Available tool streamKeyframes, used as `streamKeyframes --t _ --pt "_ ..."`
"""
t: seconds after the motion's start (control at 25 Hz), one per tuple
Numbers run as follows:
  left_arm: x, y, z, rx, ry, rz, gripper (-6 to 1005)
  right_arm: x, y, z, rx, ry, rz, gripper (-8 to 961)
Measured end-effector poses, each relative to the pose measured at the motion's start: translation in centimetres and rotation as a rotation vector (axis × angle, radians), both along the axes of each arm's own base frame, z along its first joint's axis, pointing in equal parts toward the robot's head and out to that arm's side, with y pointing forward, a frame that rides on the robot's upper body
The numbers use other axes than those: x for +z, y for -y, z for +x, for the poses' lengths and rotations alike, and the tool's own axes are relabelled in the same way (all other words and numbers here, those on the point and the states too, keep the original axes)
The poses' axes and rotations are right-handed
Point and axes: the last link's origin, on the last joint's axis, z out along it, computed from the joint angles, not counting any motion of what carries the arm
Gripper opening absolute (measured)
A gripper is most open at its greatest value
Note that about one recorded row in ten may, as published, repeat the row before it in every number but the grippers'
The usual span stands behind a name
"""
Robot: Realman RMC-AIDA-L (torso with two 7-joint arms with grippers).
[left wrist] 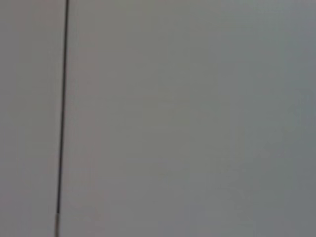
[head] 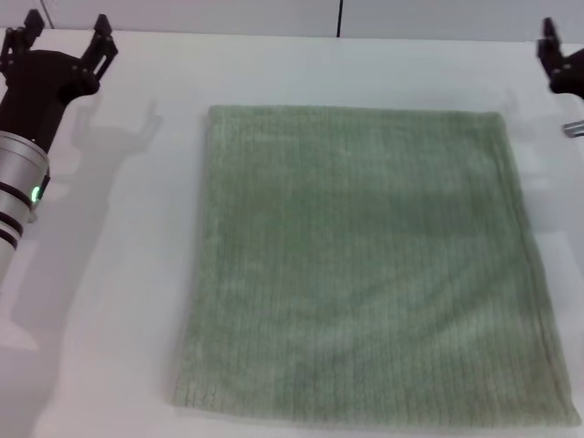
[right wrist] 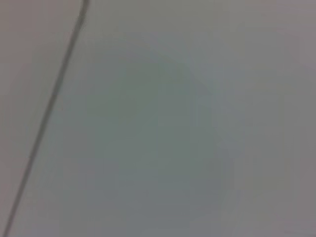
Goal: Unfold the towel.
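Note:
The pale sage-green towel (head: 365, 265) lies flat on the white table (head: 109, 274) as one roughly square sheet, its near edge close to the table's front. My left gripper (head: 66, 38) is open and empty, raised over the far left of the table, well away from the towel's far left corner. My right gripper (head: 558, 62) shows only in part at the far right edge, beyond the towel's far right corner. Neither gripper touches the towel. The two wrist views show only a plain pale surface with a thin dark line (left wrist: 62, 113), and no towel.
The left arm's silver and black forearm (head: 20, 173) reaches along the left side of the table. A dark seam (head: 339, 18) runs down the wall behind the table. A bare white strip of table lies left of the towel.

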Motion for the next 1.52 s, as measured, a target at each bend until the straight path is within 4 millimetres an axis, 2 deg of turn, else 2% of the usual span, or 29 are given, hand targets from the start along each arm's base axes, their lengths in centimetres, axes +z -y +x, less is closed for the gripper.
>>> streamKeyframes --t 0.24,0.6,1.12,1.52 --pt "0.4 -0.2 -0.3 0.014 0.003 0.017 864 0.4 0.6 0.9 -0.019 -0.002 0.019 644" --pt "0.4 -0.1 -0.2 0.009 0.004 0.012 863 0.1 0.7 0.9 -0.022 -0.007 0.01 644" --pt "0.3 -0.4 -0.5 0.024 -0.002 0.007 863 -0.1 0.5 0.5 -0.015 -0.041 -0.007 644" --pt "0.3 -0.5 -0.5 0.033 -0.004 0.009 863 -0.5 0.0 -0.5 0.021 -0.066 -0.033 644"
